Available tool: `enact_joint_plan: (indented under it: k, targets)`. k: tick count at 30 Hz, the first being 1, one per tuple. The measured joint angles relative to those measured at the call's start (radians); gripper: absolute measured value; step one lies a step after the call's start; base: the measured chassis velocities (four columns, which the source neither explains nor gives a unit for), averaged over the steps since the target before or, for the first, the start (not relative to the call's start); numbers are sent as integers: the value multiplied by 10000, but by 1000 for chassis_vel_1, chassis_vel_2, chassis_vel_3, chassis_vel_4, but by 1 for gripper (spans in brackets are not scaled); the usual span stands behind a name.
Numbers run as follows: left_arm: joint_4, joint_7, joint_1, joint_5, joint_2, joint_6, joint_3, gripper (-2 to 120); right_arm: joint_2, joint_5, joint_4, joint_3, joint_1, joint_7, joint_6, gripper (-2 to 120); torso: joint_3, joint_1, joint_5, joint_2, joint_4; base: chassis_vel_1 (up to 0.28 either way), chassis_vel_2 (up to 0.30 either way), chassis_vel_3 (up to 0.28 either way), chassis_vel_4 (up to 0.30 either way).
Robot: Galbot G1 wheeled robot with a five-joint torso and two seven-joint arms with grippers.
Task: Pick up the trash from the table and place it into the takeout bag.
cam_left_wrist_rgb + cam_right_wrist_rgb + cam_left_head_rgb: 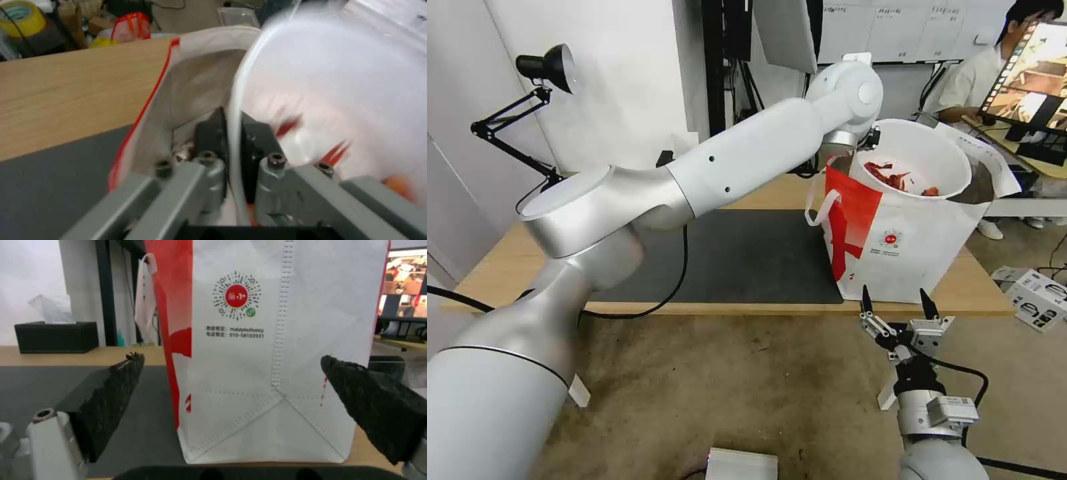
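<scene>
The white bowl (919, 155) with red scraps (894, 177) is tilted in the open mouth of the takeout bag (907, 253), which stands on the right part of the table (774, 193). My left arm reaches across the table to it. In the left wrist view my left gripper (231, 116) is shut on the bowl (333, 83) rim, one finger inside and one outside, right beside the bag's edge (195, 83). My right gripper (896, 300) stands open just off the table's front edge, facing the bag's white front (267, 306) without touching it.
A dark grey mat (747, 260) covers the table's middle. A black tissue box (55, 336) sits at the table's far side. A black desk lamp (547, 67) is clamped at the left corner. Small boxes (1037, 297) lie on the floor at right.
</scene>
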Motion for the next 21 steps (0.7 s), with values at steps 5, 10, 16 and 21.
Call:
enact_joint_plan:
  k: [5,10,16,21]
  targets:
    - [-92,193,-13,155,8,-74,-73,32,49,-95,0,-21,-21,-1,0,98,0,0,0,0,1,0,0,0,0]
    - [-130,404,-23,602,8,-183,-186,47,42,-99,1,-13,-19,-1,-3,98,0,0,0,0,0,0,0,0,0]
    - [23,1139,-233,2526,87,-412,-1122,73,-48,-68,0,62,-13,-2,-14,98,0,0,0,0,1,0,0,0,0]
    - [-523,1731,-443,3443,783,-693,-1352,87,-88,27,1,153,44,-2,-70,98,-1,0,1,1,-4,0,0,0,0]
